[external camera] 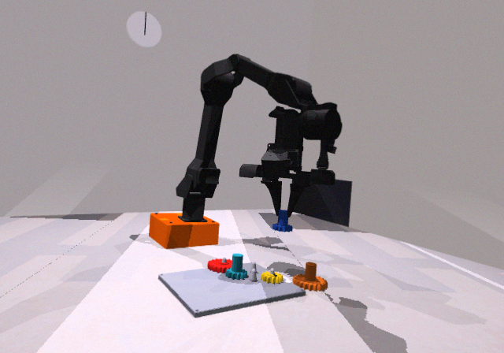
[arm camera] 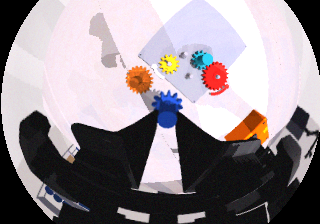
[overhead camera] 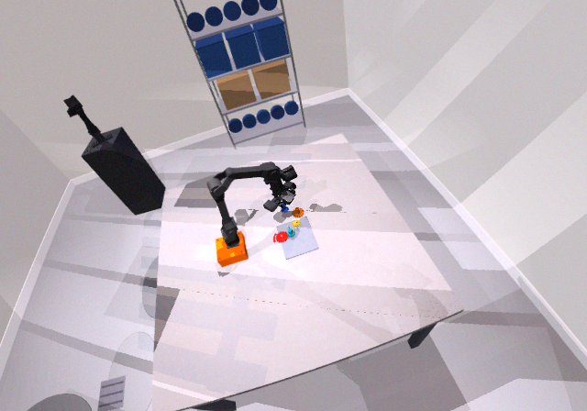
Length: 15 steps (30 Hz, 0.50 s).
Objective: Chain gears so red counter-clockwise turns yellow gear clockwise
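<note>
My gripper point(external camera: 283, 213) point(arm camera: 166, 118) is shut on the handle of the blue gear point(overhead camera: 284, 208) point(external camera: 282, 226) point(arm camera: 167, 103) and holds it above the table, off the board's edge. The grey board point(overhead camera: 303, 248) point(external camera: 203, 300) point(arm camera: 200, 19) carries the red gear point(overhead camera: 281, 237) point(external camera: 219, 265) point(arm camera: 215, 76), the yellow gear point(overhead camera: 296, 223) point(external camera: 271, 276) point(arm camera: 169, 64) and a teal gear point(overhead camera: 291, 232) point(external camera: 236, 273) point(arm camera: 199, 60), which sits beside the red one. Two empty pegs point(arm camera: 184, 55) point(arm camera: 189, 76) show between the teal and yellow gears in the wrist view. The yellow gear's stripe is hard to make out.
A loose orange gear point(overhead camera: 297, 212) point(external camera: 309, 282) point(arm camera: 139, 79) stands on the table just off the board, near the yellow gear. The arm's orange base point(overhead camera: 231, 249) point(external camera: 183, 233) point(arm camera: 252, 126) is on the red gear's side of the board.
</note>
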Available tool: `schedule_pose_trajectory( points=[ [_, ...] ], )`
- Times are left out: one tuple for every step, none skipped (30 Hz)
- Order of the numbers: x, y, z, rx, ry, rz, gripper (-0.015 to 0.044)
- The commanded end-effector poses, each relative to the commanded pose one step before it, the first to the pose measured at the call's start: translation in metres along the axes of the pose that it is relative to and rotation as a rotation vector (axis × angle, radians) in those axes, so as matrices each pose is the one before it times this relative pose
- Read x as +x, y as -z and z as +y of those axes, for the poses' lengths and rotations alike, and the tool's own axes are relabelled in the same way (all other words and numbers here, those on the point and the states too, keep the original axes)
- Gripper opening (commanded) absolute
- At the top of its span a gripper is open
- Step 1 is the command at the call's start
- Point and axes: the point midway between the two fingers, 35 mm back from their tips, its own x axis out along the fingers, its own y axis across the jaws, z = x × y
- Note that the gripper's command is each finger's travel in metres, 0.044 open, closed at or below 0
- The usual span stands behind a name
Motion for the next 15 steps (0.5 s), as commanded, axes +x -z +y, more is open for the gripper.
schedule_pose_trajectory(
  points=[
    [0.00394, -0.00861, -0.00140, -0.0044, -0.00062, 0.00241, 0.0000],
    [0.00095, -0.00228, -0.00050, -0.0007, 0.00023, -0.00005, 0.0000],
    [0.00095, -0.00228, -0.00052, -0.0007, 0.00023, -0.00005, 0.0000],
    [0.00095, -0.00228, -0.00054, -0.0007, 0.00023, -0.00004, 0.0000],
    [0.00095, -0.00228, -0.00057, -0.0007, 0.00023, -0.00004, 0.0000],
    [0.00094, -0.00227, -0.00072, 0.0003, 0.00053, -0.00026, 0.0000],
    [0.00095, -0.00226, -0.00074, 0.0003, 0.00053, -0.00025, 0.0000],
    [0.00095, -0.00226, -0.00076, 0.0003, 0.00053, -0.00024, 0.0000],
    [0.00095, -0.00226, -0.00078, 0.0003, 0.00053, -0.00024, 0.0000],
    [0.00095, -0.00225, -0.00080, 0.0003, 0.00053, -0.00023, 0.0000],
    [0.00095, -0.00225, -0.00082, 0.0003, 0.00053, -0.00022, 0.0000],
    [0.00095, -0.00224, -0.00084, 0.0003, 0.00053, -0.00022, 0.0000],
    [0.00095, -0.00224, -0.00086, 0.0003, 0.00054, -0.00021, 0.0000],
    [0.00095, -0.00222, -0.00068, -0.0011, 0.00008, 0.00009, 0.0000],
    [0.00097, -0.00226, -0.00072, -0.0012, 0.00008, 0.00009, 0.0000]
  ],
)
